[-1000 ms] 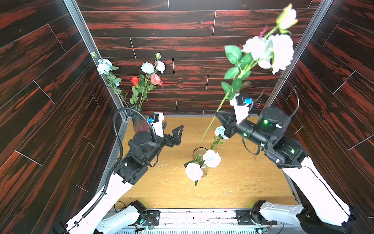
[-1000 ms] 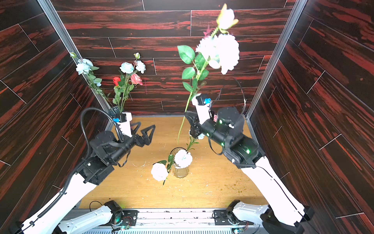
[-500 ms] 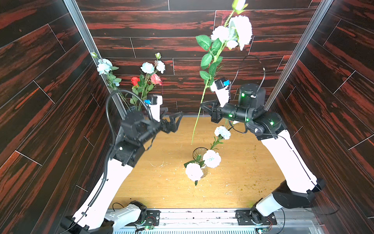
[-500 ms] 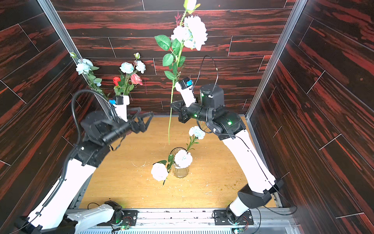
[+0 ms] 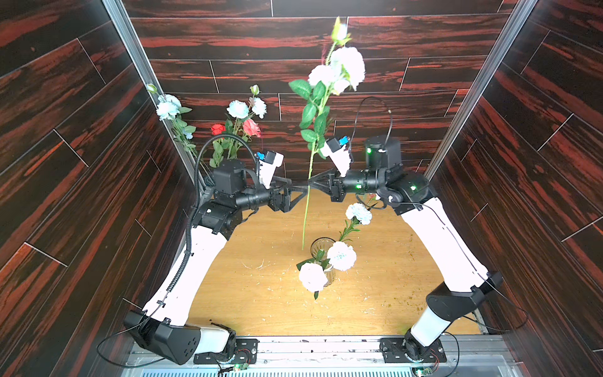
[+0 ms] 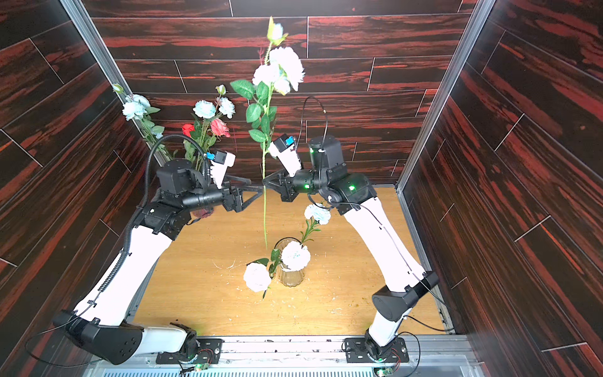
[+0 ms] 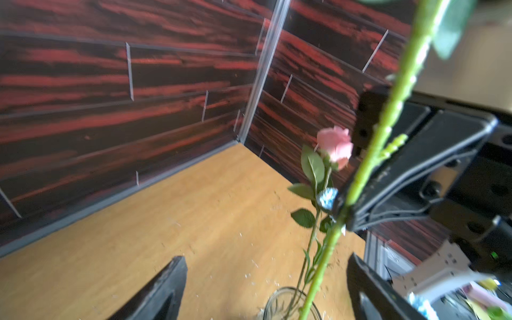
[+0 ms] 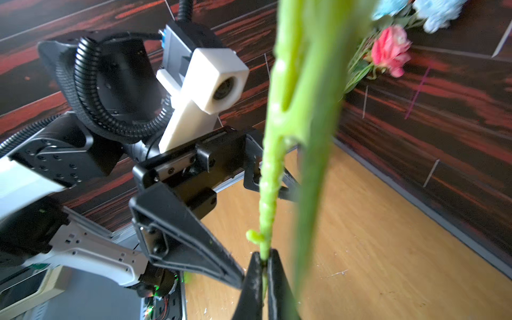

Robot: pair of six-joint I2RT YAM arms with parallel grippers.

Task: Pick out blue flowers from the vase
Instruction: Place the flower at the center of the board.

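The right gripper (image 8: 263,259) is clenched on the thin green stalk (image 8: 270,194) of one blue flower (image 5: 346,65). Its blooms stand far above the jaws and its bare tail hangs below them, the tip near the rim of the glass vase (image 5: 321,243) and apparently clear of it. Nose to nose with it, the left gripper (image 7: 266,259) is released and spread wide, and the wrist views suggest the stalk runs between its two fingers without touching either. This looks like a handover. The left jaws should close squarely on the stalk just beside the right pinch, on a plain stretch clear of the little side nub (image 8: 255,237). The right should let go only once that grip is firm, since a top-heavy stem pinched loosely is likely to swing or spin. Below the jaws, more blue flowers (image 5: 341,256) and a pink rose (image 7: 335,149) stand in the vase, so the tail is best carried off sideways without brushing them. Beneath lies a pale wooden tabletop (image 5: 261,293) flecked with crumbs. Behind the left jaws, a bunch with a red rose (image 5: 218,129) and further pale blue blooms (image 5: 238,109) stands at the back wall. Dark red-streaked panels (image 5: 65,163) close in the sides.
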